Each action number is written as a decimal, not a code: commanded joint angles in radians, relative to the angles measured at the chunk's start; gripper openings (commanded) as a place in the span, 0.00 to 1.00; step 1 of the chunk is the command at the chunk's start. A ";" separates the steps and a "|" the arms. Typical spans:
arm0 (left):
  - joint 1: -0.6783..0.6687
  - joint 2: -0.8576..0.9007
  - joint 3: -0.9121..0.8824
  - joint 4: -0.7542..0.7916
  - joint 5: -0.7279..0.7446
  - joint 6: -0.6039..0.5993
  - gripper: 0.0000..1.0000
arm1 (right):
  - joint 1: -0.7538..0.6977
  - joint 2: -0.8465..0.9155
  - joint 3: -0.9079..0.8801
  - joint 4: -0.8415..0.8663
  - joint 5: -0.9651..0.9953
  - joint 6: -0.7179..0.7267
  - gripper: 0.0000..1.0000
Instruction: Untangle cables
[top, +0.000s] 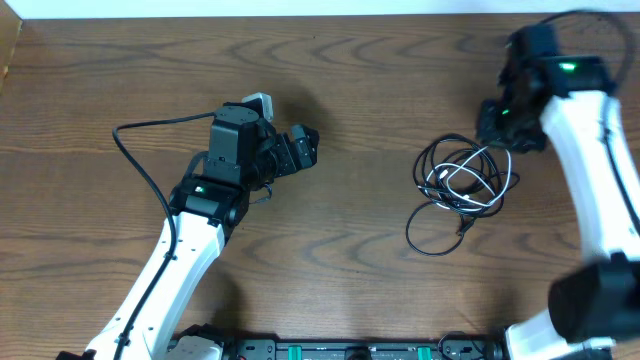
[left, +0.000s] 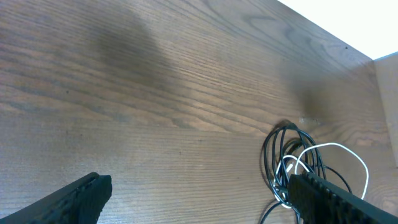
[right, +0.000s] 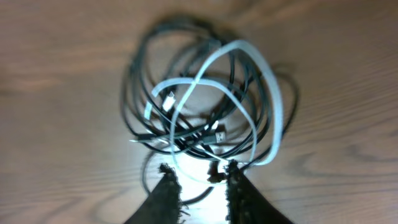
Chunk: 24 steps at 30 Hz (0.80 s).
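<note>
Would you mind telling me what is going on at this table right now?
Two robot arms are set to untangle black and white cables, which lie in a loose knot on the right of the table. The right gripper is above the knot's edge, jaws slightly apart with a white strand below the tips and no firm grip evident. The left gripper hangs wide open and empty over bare wood, well clear.

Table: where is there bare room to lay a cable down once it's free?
The widest bare patch of table lies between the left tool and the cables. The front strip between the left arm and the cables' loose loop is also free, as is the far-left corner. Crowded: the right side, where the cables sit below the right tool.
</note>
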 joint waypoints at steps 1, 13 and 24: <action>-0.001 0.004 0.025 0.001 0.011 0.010 0.97 | -0.006 -0.129 0.056 -0.006 -0.003 -0.027 0.30; -0.001 0.004 0.025 0.001 0.011 0.010 0.97 | -0.006 -0.417 0.056 -0.006 -0.003 -0.026 0.52; -0.001 0.004 0.025 0.001 0.011 0.010 0.97 | -0.006 -0.394 0.055 -0.006 -0.003 -0.026 0.56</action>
